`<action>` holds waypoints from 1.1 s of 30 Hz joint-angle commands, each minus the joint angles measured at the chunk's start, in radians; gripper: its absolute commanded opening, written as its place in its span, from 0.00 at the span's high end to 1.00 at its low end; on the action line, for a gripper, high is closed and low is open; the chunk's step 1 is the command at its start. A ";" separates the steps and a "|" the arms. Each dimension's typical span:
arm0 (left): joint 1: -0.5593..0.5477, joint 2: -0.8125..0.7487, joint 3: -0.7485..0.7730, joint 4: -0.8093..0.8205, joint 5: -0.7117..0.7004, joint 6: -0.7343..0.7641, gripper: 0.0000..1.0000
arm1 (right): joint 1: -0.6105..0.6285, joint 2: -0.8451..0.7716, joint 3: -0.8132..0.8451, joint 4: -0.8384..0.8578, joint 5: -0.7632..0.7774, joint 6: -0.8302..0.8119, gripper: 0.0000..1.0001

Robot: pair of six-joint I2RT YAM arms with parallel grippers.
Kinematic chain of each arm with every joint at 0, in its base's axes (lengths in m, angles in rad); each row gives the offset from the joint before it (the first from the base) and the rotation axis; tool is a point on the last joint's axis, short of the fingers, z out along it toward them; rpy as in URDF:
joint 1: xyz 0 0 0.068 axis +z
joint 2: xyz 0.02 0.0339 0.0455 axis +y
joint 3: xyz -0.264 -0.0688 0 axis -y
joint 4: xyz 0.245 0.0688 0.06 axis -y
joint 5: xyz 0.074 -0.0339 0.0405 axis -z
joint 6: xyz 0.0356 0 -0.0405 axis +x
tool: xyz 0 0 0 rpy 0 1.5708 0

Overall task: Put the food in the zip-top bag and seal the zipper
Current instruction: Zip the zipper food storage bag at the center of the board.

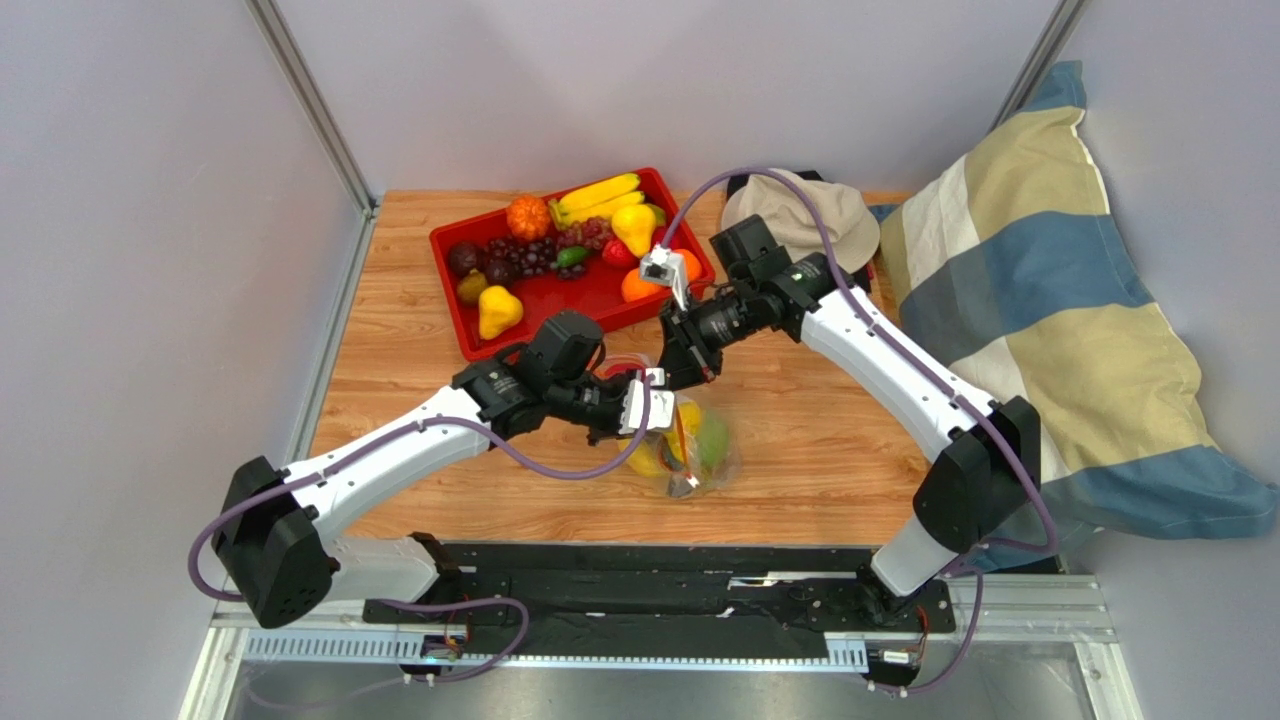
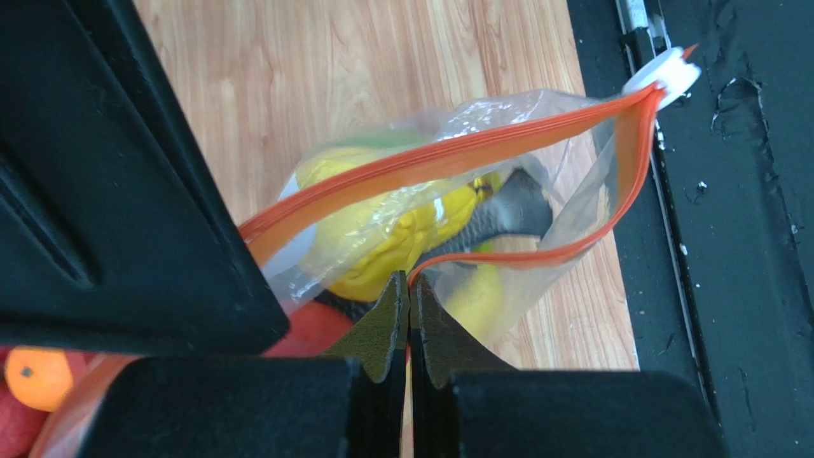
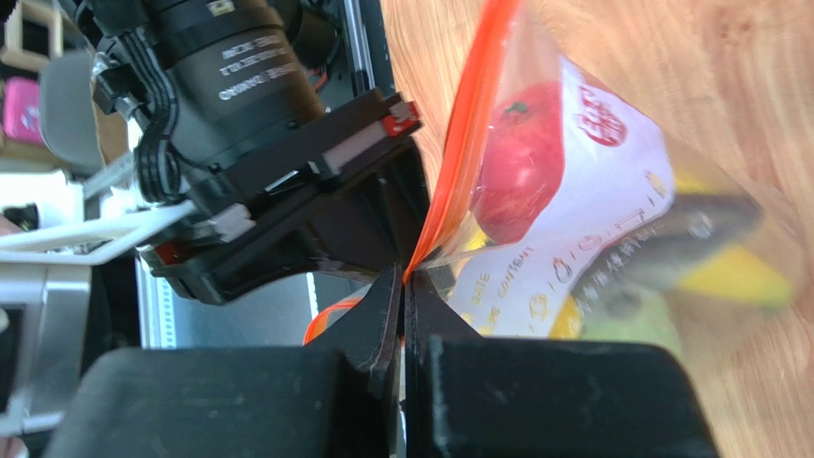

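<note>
The clear zip-top bag lies mid-table with its mouth held open. Inside it I see yellow fruit, a grey fish and something green. My left gripper is shut on one orange-red zipper strip. My right gripper is shut on the other strip, beside the white label. The white slider tab sits at the near end of the zipper. More food stays in the red tray.
A beige cap lies behind the right arm. A striped pillow fills the right side. The black base rail runs along the near table edge, close to the bag's slider end.
</note>
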 commanded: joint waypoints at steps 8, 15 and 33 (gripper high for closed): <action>-0.052 -0.117 0.018 0.118 -0.022 -0.125 1.00 | 0.035 0.101 0.118 -0.017 -0.002 -0.090 1.00; -0.055 -0.091 0.048 0.164 -0.112 -0.182 1.00 | 0.065 0.122 0.111 -0.118 -0.084 -0.164 1.00; -0.055 -0.079 0.051 0.141 -0.134 -0.245 1.00 | -0.145 -0.163 0.132 -0.157 0.111 -0.118 0.24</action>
